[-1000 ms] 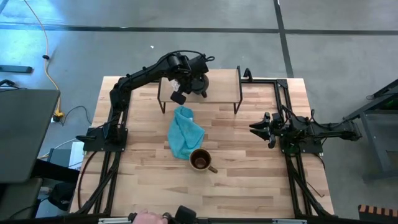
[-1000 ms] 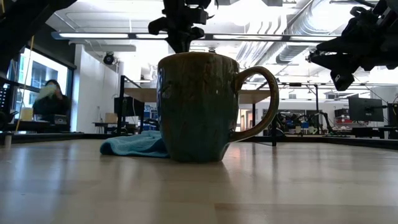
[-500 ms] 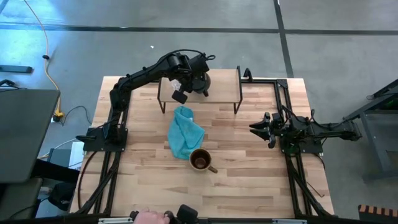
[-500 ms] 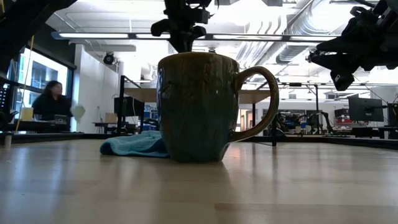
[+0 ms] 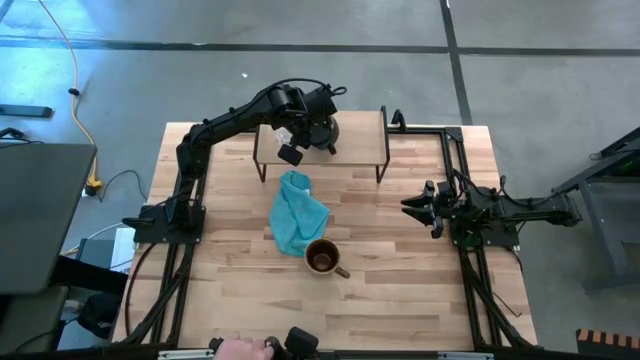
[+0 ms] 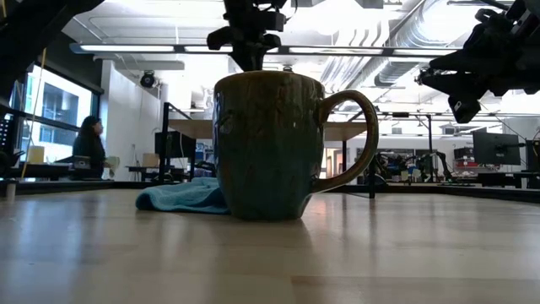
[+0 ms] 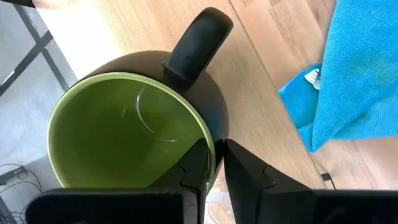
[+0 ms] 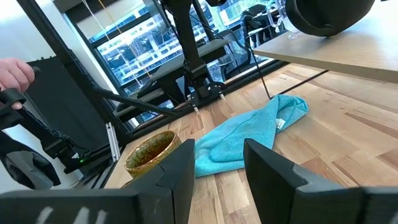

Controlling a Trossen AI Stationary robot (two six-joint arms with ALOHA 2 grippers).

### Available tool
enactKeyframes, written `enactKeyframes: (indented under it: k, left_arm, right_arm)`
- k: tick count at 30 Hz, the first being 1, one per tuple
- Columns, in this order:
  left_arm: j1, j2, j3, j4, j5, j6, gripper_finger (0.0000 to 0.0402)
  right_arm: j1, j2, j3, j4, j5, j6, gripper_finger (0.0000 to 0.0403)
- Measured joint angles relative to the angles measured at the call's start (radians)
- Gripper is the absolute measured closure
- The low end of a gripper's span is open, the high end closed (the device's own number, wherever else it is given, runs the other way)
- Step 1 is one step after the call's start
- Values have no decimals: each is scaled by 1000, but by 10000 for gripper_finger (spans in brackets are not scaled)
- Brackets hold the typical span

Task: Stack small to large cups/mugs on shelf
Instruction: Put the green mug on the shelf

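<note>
Green glaze is showing inside the dark mug (image 7: 134, 134), which is sitting on the light-wood shelf (image 5: 360, 128) with a faint clear rim, seemingly the tiny glass cup (image 7: 155, 118), lying inside it. The left tool (image 7: 214, 163) is straddling that mug's rim, one finger inside and one outside, jaws narrow; whether it is gripping or letting go, I cannot tell. The olive-tan mug (image 5: 322, 257) is standing on the worktop (image 5: 400, 300), its brown inside holding nothing, touching the teal cloth (image 5: 296, 212). The right tool (image 5: 412, 203) is waiting at the worktop's right side, jaws partly open, holding nothing.
</note>
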Motion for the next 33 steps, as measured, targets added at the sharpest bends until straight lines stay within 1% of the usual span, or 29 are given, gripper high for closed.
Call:
enactKeyframes:
  k: [26,33]
  left_arm:
    - [1,0,0,6,-1,-27,361]
    - [0,-1,0,39,-59,-27,360]
  right_arm:
    - [0,0,0,0,0,1,275]
    - [0,0,0,0,-9,1,275]
